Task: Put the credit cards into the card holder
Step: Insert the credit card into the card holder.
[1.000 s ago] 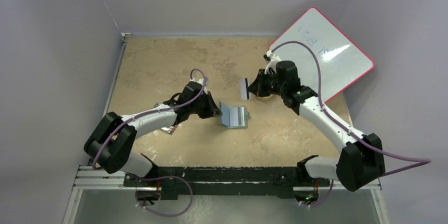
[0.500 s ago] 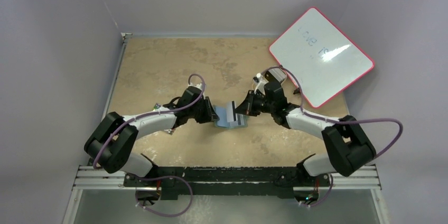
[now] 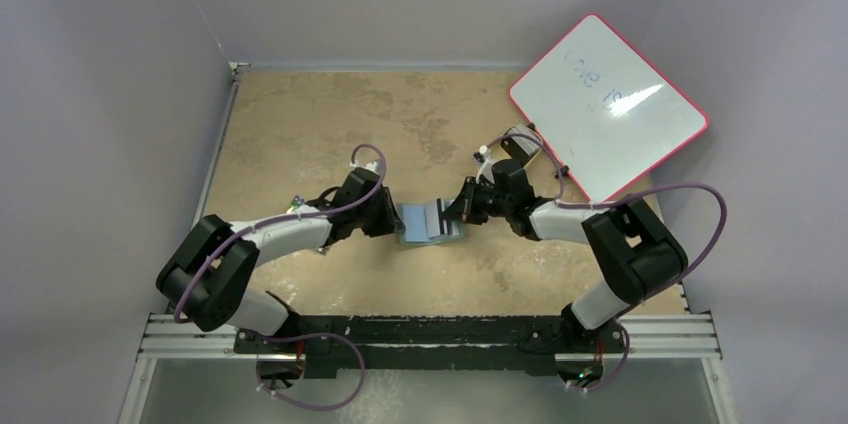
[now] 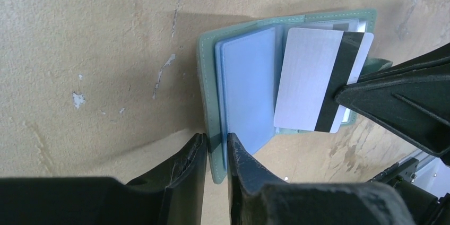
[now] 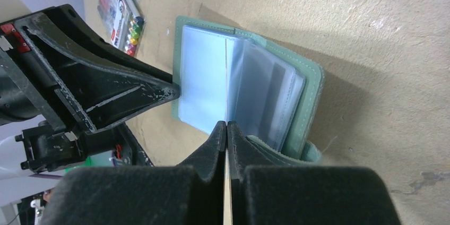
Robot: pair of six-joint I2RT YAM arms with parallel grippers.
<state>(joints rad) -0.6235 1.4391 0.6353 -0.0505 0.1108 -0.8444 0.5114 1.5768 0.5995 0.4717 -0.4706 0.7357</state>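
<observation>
- The wallet (image 4: 206,87) is lying open on the table (image 4: 95,50) with its clear sleeves facing up. In the overhead view it's sitting near the middle of the frame, right between the two grippers.
- The left gripper (image 4: 216,144) is showing at the bottom of its own camera view, with one finger on each side of the wallet's left cover at the lower edge. The jaws are standing only a little apart, and honestly I can't tell if they're squeezing the cover or just straddling it.
- The right gripper (image 5: 226,125) is clamping tight on a card (image 4: 305,81), pinching the end with the black stripe.
- That silvery-white card is hanging over the right half of the open wallet, slightly tilted, with its lower edge poking past the wallet's edge. I can't tell if any of it is sitting inside a sleeve.
- A pack of coloured markers (image 5: 124,15) is lying in the upper left of the right wrist view.
- A whiteboard (image 3: 610,109) is sitting at the upper right of the overhead view.
</observation>
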